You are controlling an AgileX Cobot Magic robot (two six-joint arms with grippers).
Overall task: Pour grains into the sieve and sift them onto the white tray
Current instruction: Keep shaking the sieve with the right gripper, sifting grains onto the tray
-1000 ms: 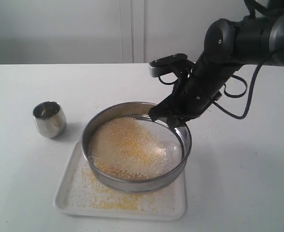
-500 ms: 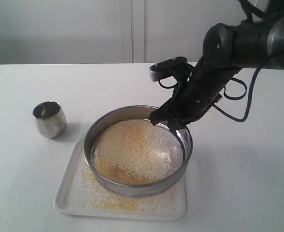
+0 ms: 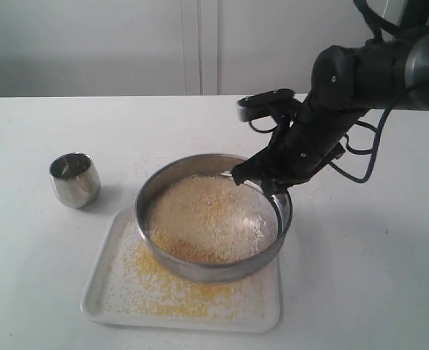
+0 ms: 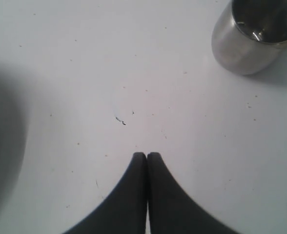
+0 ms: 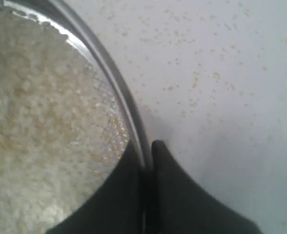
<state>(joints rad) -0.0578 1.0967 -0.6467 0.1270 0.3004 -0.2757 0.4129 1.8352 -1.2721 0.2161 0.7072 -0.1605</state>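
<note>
Pinching the rim of the sieve (image 3: 200,271), the right claw (image 5: 144,148) is clamped tight.
Grains (image 3: 207,215) are heaped just beside the claw; the white tray (image 3: 105,302) is seen, seemingly, just below.

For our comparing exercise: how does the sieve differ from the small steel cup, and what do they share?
Shape: the sieve is wide and shallow; the cup is small, rounded and deeper.
Contents: the sieve holds grains; the cup shows none.
Handling: the right gripper pinches the sieve's rim over the white tray; the cup stands free on the table.
Both are round, shiny steel.
</note>
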